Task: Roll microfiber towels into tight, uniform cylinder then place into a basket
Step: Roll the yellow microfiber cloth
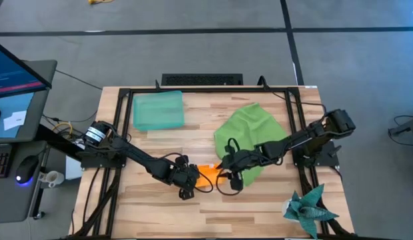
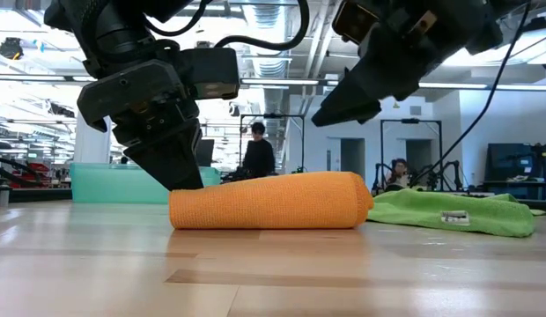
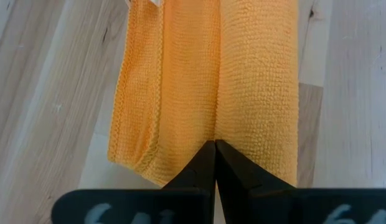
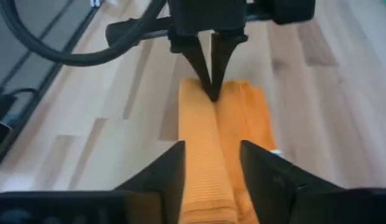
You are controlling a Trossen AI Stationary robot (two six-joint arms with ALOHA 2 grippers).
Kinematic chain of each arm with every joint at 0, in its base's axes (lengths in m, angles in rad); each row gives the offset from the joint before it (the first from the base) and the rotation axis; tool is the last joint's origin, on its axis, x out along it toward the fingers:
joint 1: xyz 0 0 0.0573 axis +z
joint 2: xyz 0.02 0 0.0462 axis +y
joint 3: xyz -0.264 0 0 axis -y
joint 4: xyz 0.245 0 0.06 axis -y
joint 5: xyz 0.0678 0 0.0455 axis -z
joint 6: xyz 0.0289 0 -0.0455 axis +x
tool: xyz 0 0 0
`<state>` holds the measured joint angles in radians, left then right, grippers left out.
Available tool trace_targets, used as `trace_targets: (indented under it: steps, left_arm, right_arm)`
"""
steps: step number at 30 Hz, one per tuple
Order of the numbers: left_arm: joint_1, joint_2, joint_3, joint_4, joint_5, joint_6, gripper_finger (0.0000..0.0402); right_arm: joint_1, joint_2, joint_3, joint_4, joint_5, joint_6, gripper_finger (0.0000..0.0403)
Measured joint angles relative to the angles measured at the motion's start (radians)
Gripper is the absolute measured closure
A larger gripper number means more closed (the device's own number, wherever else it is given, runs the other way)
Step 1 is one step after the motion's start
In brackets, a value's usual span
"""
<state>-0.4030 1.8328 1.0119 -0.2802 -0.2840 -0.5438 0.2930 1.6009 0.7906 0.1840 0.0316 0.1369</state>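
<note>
light wood table: rolled orange towel; left gripper pinched together, right gripper parted above it; open workshop behind.

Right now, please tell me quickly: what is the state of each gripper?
Left gripper: closed, its tips pressed on one end of the rolled orange towel.
Right gripper: open, fingers raised above the roll's other end, not gripping yet.

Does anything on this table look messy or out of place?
The green towel lies crumpled and unrolled mid-table, not in the basket. A spiky teal star-shaped object overhangs the table's near right corner.
</note>
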Motion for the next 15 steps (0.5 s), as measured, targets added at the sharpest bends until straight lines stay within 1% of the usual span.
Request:
trace_targets:
  steps: [2,6,7,8,9,12,15]
  left_arm:
    - [0.002,0.0,0.0,0.001,0.0,0.0,0.0401]
    - [0.011,0.0,0.0,0.002,0.001,0.0,0.0401]
    - [0.014,0.0,0.0,0.002,0.001,0.0,0.0401]
    - [0.016,0.0,0.0,0.002,0.001,0.0,0.0401]
    - [0.02,0.0,0.0,0.002,0.001,0.0,0.0401]
    - [0.029,0.0,0.0,0.002,0.014,0.0,0.0401]
    - [0.037,0.0,0.0,0.001,0.018,0.0,0.0401]
  right_arm:
    - [0.003,0.023,0.002,0.027,0.0,-0.014,0.0273]
    - [0.006,0.059,0.003,0.054,-0.004,-0.034,0.0365]
    - [0.007,0.071,0.002,0.05,-0.004,-0.042,0.0382]
    - [0.007,0.08,0.001,0.051,-0.004,-0.049,0.0391]
    - [0.008,0.09,0.001,0.06,-0.004,-0.05,0.039]
    - [0.008,0.111,0.001,0.071,-0.006,-0.049,0.0376]
    - [0.008,0.137,0.001,0.059,-0.009,-0.043,0.0375]
